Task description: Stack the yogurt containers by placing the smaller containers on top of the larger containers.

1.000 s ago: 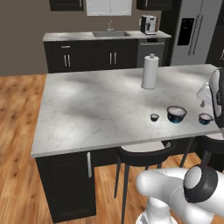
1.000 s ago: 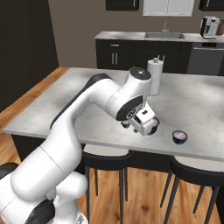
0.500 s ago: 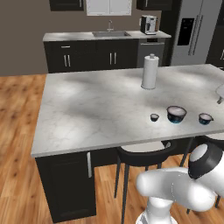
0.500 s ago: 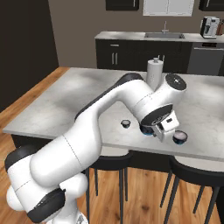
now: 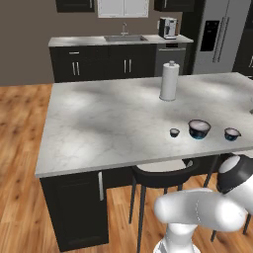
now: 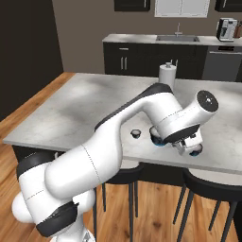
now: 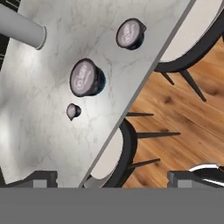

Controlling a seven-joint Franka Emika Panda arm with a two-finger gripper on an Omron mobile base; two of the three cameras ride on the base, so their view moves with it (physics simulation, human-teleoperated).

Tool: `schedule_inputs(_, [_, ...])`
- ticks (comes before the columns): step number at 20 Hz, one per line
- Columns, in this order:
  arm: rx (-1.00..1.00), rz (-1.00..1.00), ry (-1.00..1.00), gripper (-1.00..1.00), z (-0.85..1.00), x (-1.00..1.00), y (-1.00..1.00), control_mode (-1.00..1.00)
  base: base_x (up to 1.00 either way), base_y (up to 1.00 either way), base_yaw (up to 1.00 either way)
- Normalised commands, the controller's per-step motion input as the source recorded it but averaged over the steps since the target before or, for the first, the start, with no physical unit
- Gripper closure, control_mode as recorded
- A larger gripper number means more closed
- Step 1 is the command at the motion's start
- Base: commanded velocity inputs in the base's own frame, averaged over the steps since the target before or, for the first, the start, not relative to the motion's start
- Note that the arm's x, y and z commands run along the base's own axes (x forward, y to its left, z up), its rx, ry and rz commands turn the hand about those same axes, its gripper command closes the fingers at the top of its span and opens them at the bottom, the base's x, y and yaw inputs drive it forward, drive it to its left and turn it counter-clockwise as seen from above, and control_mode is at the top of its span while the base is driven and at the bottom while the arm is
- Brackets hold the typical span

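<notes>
The pale marbled worktop [image 5: 108, 123] carries a paper-towel roll [image 5: 169, 81] standing upright toward the back, and near the front edge three tubs in a row, apart: the tiny tub [image 5: 174, 132], the widest tub [image 5: 199, 129], the mid-sized tub [image 5: 231, 134].

Soft, even light fills all three rendered views, with no hard glare. The marble counter [image 5: 113, 118] carries broad mottled patches of shade and brighter wash, palest toward its far side. The paper-towel roll [image 5: 169, 82] throws only a faint shadow at its foot. The tubs [image 7: 86, 77] sit on small dim contact shadows. The back cabinets [image 5: 99, 62] read very dark, with little detail. Edges look slightly soft and low in resolution; the hand view is tilted, without clear bending at its borders.
</notes>
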Motion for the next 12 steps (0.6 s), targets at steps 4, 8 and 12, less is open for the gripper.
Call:
schedule_inputs(4, [0.00,-0.11,-0.03,-1.00,-0.28,0.08,-0.07,-1.00,0.00,0.00,0.00])
schedule_inputs(8, [0.00,-0.13,0.00,-1.00,-0.27,0.13,-0.11,-1.00,0.00,0.00,0.00])
schedule_inputs(12, [0.02,-0.12,0.01,-1.00,-0.23,0.19,-0.15,-1.00,0.00,0.00,0.00])
